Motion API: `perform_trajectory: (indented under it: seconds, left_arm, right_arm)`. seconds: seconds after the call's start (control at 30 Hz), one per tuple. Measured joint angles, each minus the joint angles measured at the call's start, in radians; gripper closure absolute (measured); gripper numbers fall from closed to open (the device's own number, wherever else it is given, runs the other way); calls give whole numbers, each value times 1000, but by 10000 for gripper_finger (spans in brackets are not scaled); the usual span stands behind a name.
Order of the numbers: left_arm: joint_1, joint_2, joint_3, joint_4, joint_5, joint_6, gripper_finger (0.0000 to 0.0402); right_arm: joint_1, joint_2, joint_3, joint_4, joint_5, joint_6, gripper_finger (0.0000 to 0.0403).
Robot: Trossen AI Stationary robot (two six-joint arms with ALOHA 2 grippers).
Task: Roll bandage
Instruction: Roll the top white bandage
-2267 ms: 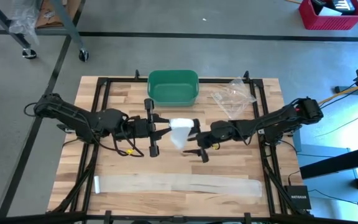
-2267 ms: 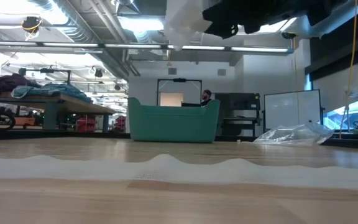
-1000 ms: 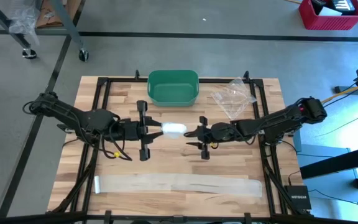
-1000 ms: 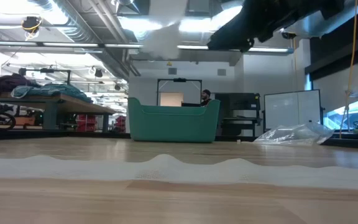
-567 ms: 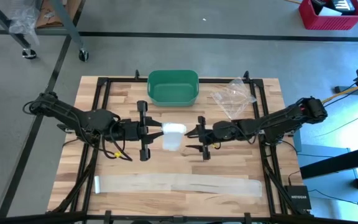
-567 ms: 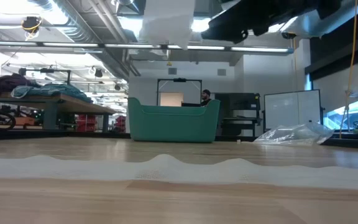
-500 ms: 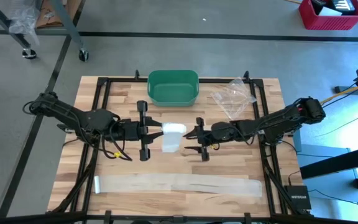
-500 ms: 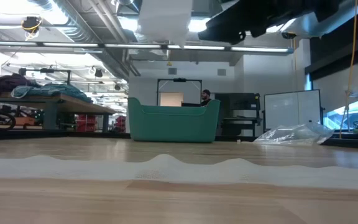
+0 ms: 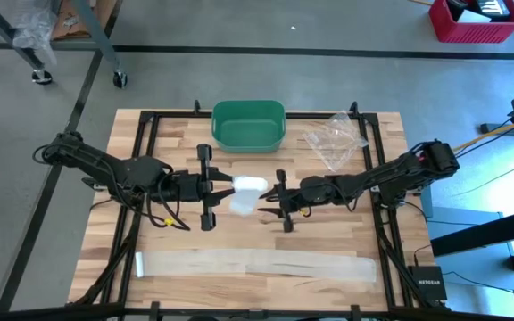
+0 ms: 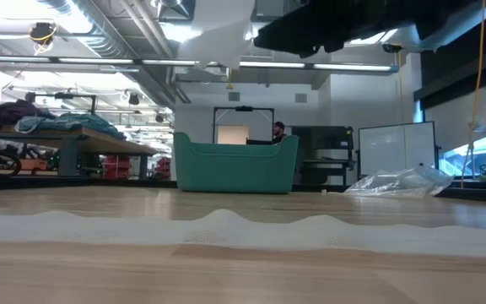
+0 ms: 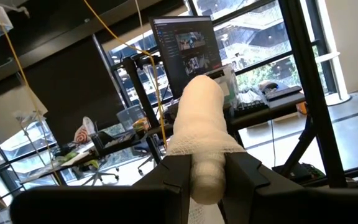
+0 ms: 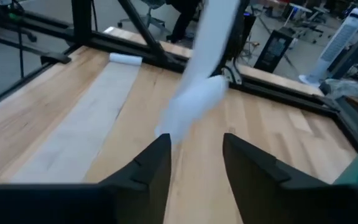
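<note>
A white bandage roll (image 9: 250, 184) hangs in the air above the table's middle, and my left gripper (image 9: 224, 185) is shut on it. A loose tail (image 9: 241, 204) droops from the roll toward the near edge. My right gripper (image 9: 265, 198) stands open just right of the tail. In the right wrist view the blurred tail (image 12: 194, 93) ends beside one fingertip (image 12: 161, 144). A second bandage (image 9: 257, 265) lies unrolled and flat along the near edge, with a small rolled end (image 9: 138, 263) at its left. My left gripper pinches the roll's near end (image 11: 205, 163) between its two fingers, coming level from the table's left. The roll sticks out past the fingertips, along the fingers, lifted clear of the table. My right gripper: whether a fingertip touches the tail, I cannot tell.
A green bin (image 9: 248, 125) stands at the far middle of the table. A crumpled clear plastic bag (image 9: 335, 138) lies to its right. The flat bandage (image 10: 226, 228) shows as a low ripple across the low view.
A tail still hangs loose below the roll. My right gripper has closed partway but has hardly moved. The left gripper and the roll have stayed in place.
</note>
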Motion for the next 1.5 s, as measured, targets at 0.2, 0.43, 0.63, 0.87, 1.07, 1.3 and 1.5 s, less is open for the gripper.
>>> perform_trajectory:
  seconds: [0.2,0.43,0.63,0.87,1.07,1.3,1.5]
  left_arm:
    - [0,0,0,0,0,0,347]
    - [0,0,0,0,0,0,347]
    - [0,0,0,0,1,4,347]
    - [0,0,0,1,5,4,347]
    - [0,0,0,0,12,4,347]
    - [-8,0,0,0,11,2,347]
    - [-54,-11,-1,112,13,116,347]
  right_arm:
    - [2,16,-1,27,-51,1,260]
    - [-7,26,0,65,-48,-20,261]
    - [-5,44,0,110,-50,-23,261]
    - [-6,75,11,112,-50,-51,284]
    - [-6,75,28,113,-60,-80,366]
    - [-5,75,29,80,-47,-102,380]
    - [-5,75,29,26,-42,-100,384]
